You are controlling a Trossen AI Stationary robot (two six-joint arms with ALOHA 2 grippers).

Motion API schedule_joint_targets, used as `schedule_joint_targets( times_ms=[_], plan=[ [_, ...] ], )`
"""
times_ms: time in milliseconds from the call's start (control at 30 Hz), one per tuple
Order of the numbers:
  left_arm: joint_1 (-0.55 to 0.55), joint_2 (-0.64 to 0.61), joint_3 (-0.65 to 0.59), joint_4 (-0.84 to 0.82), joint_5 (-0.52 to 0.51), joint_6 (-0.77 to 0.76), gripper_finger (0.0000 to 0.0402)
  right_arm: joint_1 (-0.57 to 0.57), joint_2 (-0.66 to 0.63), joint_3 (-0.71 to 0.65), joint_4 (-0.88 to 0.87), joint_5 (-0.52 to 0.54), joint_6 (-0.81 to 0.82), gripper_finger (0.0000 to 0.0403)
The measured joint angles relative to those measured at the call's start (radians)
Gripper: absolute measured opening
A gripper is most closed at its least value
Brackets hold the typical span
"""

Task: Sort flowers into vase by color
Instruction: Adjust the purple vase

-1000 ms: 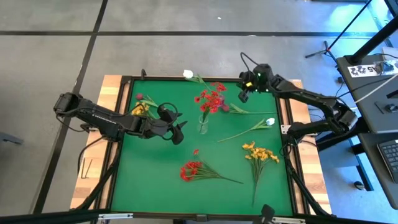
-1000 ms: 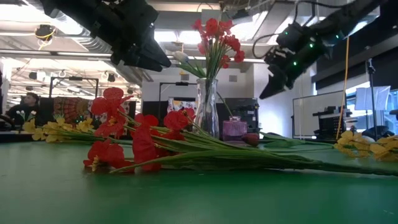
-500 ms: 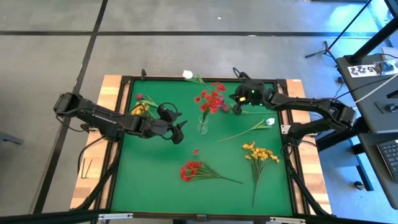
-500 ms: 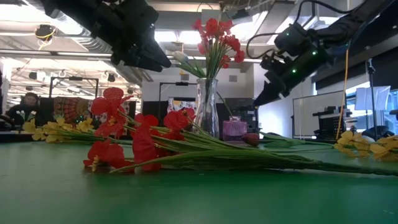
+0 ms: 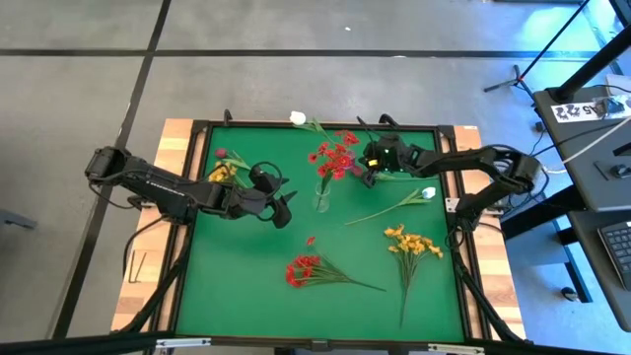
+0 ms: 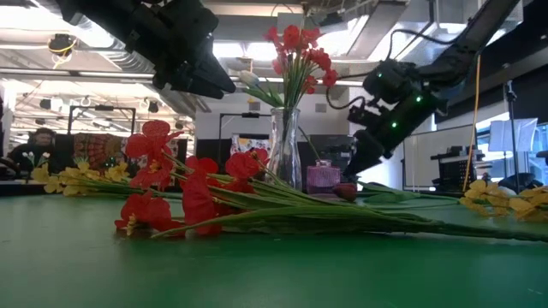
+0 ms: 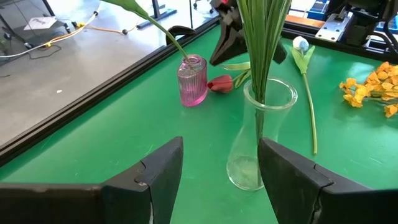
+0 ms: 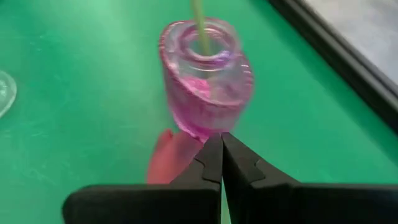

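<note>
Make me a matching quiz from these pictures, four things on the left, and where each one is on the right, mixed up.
Things:
1. red flowers
2. yellow flowers
3. right claw
4. left claw

Places or states:
A. shut, beside the pink vase
B. standing in the clear vase
C. open, near the clear vase
D. lying on the mat

Pairs: 1-B, 2-D, 3-A, 4-C

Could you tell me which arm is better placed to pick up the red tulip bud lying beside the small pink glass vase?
The right: its shut end effector hangs just above the red tulip bud by the small pink glass vase; the left end effector waits beyond the tall clear glass vase.
</note>
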Motion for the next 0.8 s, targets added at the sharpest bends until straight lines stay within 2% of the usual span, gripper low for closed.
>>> schedule_joint_targets(
  times_ms=[233, 367, 800],
  plan=[
    [0.0, 0.0, 0.0, 0.0, 0.0, 0.0, 0.0203, 0.001, 0.104, 0.0, 0.116, -0.012, 0.001, 0.0],
    [0.0, 0.0, 0.0, 0.0, 0.0, 0.0, 0.0203, 0.001, 0.136, 0.0, 0.173, -0.06, 0.017, 0.0],
    [0.0, 0.0, 0.0, 0.0, 0.0, -0.005, 0.0203, 0.0, 0.147, 0.002, 0.316, -0.107, 0.031, 0.0]
  ],
)
